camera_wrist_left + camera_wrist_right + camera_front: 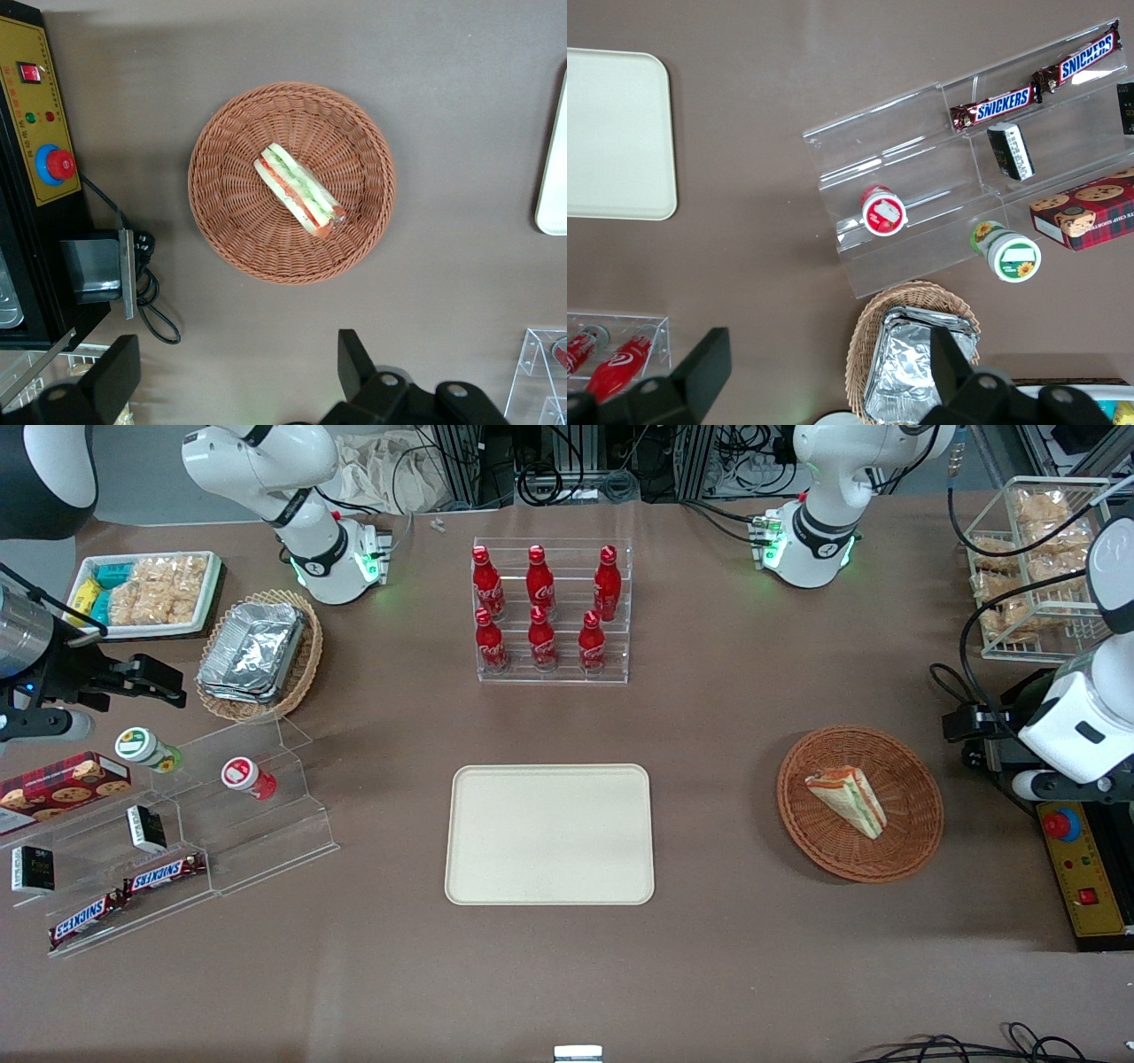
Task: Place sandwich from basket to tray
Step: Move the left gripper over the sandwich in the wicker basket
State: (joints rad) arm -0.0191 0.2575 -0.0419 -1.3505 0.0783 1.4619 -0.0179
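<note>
The sandwich [848, 801] [299, 189], a wrapped wedge of white bread with red and green filling, lies on its side in the round reddish-brown basket [921, 815] [230, 221]. The cream tray [549, 834] [554, 177] lies bare at mid-table, beside the basket toward the parked arm's end. My gripper [966, 724] [235, 376] hangs open well above the table, just off the basket's rim toward the working arm's end. Its black fingers [354, 363] are wide apart with nothing between them.
A yellow control box with a red stop button [1085, 868] [40, 124] stands close to the basket. A wire rack of snack bags [1032, 567] and a clear stand of red bottles [551, 611] sit farther from the front camera. Clear snack shelves [177, 841] stand toward the parked arm's end.
</note>
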